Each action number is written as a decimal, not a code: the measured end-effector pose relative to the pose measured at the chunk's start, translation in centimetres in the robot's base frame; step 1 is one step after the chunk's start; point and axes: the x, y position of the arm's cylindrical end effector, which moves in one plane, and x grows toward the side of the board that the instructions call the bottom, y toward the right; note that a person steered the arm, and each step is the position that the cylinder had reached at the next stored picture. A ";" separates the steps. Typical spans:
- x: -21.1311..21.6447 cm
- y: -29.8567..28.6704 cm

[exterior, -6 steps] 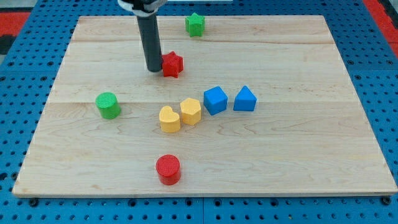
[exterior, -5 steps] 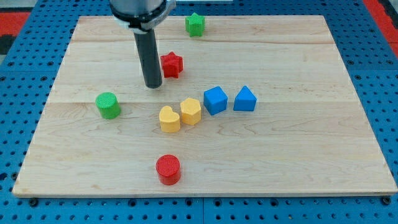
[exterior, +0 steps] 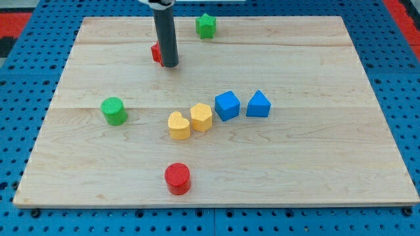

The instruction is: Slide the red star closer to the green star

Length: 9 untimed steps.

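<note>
The green star (exterior: 206,25) sits near the view's top, a little right of the middle. The red star (exterior: 156,53) lies to its lower left, mostly hidden behind my dark rod; only its left edge shows. My tip (exterior: 170,65) rests on the board just right of and below the visible part of the red star, touching or very close to it.
A green cylinder (exterior: 115,111) stands at the left. A yellow heart, a yellow hexagon and two blue blocks (exterior: 227,105) (exterior: 258,104) form a row in the middle. A red cylinder (exterior: 177,178) sits near the bottom edge of the wooden board (exterior: 328,164).
The red star has shifted left and slightly up, from right of the rod to behind it. My tip dipped down-left, then moved up and right to the star's right side.
</note>
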 end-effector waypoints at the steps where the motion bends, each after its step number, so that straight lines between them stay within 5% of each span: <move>1: -2.7 0.3; 3: 2.9 -5.7; 8: -6.0 0.3; 9: -0.2 -0.6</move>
